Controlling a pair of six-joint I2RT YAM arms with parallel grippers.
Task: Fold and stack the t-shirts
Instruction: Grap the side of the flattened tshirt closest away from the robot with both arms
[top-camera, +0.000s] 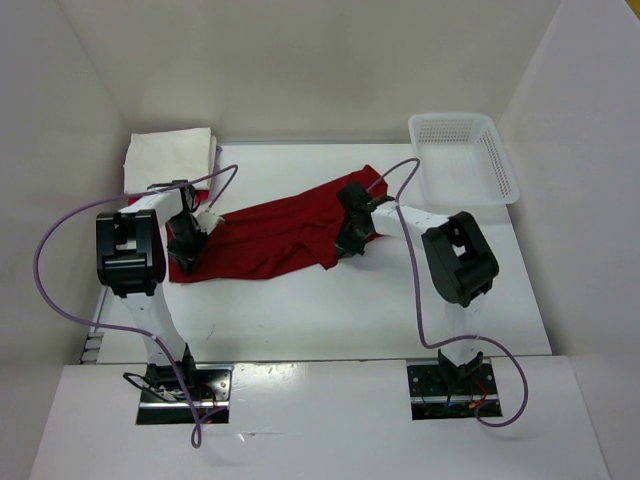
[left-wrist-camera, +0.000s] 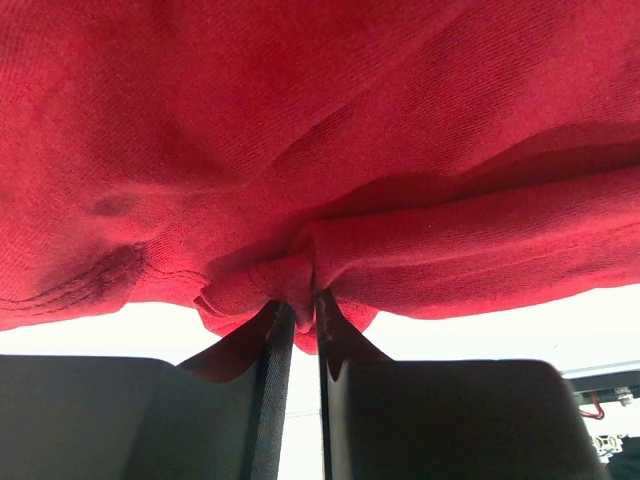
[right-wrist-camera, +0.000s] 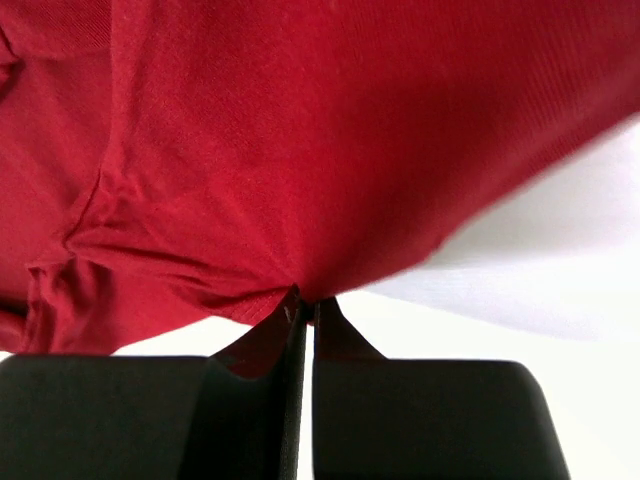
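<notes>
One dark red t-shirt (top-camera: 275, 235) lies stretched and rumpled across the middle of the worktop (top-camera: 400, 310), and both arms are on it! The left fingers (left-wrist-camera: 283, 325) pinch a bunched fold at its left end. The right fingers (right-wrist-camera: 290, 330) are pressed together on an edge of cloth at its right side, and red fabric drapes over both wrist views. A folded cream white t-shirt (top-camera: 172, 155) sits at the far left corner, well apart from the white lattice basket (top-camera: 500, 165) at the far right.

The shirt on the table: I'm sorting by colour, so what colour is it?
The shirt is dark red, clearest in the top view.
</notes>
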